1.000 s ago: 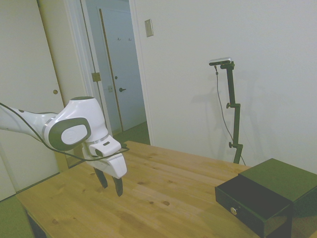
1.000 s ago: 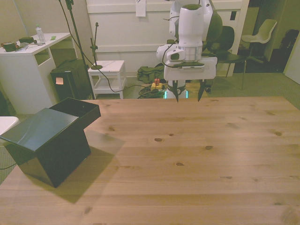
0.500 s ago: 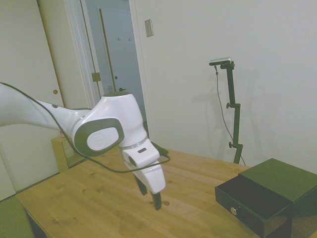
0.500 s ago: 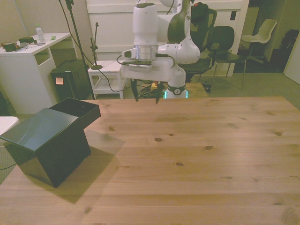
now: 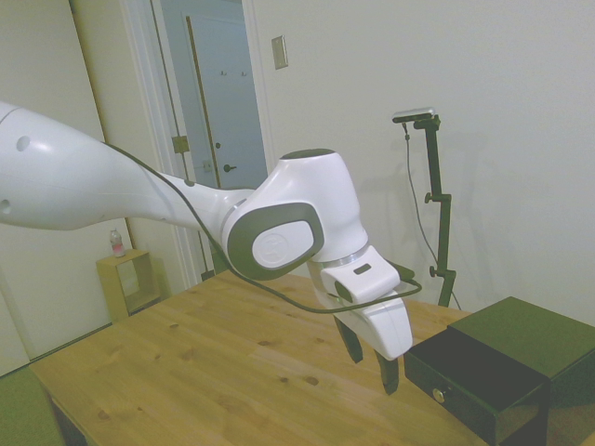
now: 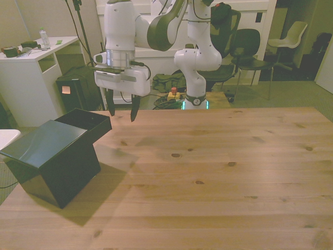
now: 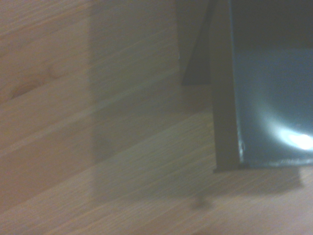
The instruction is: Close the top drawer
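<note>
Drawer [image 5: 469,376] black, flat front, one small pale knob [image 5: 438,395]; pulled out of cabinet [image 6: 49,156] at desk [image 6: 218,177] corner. Gripper [image 6: 120,110] spread, empty, just beside drawer front.

The room was evenly lit, with a soft yellow-green cast in both wide views. The cabinet [image 6: 49,156] threw a soft shadow across the table [image 6: 218,177] toward the front view's right. My wrist view was blurred throughout, with a white glare spot on the drawer's [image 7: 269,98] glossy inside. The side view looked grainy but sharp enough.
</note>
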You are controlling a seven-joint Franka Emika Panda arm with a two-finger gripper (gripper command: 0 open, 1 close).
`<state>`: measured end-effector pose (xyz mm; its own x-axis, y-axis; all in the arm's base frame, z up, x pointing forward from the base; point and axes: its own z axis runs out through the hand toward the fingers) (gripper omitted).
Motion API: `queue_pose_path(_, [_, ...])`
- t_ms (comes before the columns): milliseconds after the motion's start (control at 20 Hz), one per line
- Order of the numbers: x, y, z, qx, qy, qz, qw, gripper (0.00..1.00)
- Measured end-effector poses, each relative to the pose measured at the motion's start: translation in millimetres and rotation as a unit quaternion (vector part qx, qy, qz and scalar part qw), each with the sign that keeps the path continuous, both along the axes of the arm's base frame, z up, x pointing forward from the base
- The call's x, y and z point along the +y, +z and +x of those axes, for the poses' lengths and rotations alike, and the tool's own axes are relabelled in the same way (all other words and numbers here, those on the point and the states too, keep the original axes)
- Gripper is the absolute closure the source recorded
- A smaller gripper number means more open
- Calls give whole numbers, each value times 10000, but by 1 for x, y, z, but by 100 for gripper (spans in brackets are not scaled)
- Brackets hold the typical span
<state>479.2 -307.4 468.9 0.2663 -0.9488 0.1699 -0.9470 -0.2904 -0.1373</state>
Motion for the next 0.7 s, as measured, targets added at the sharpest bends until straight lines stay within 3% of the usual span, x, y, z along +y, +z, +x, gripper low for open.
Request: queue_pose_path(700, [-2,-3,9,47,13,-9,10000,100])
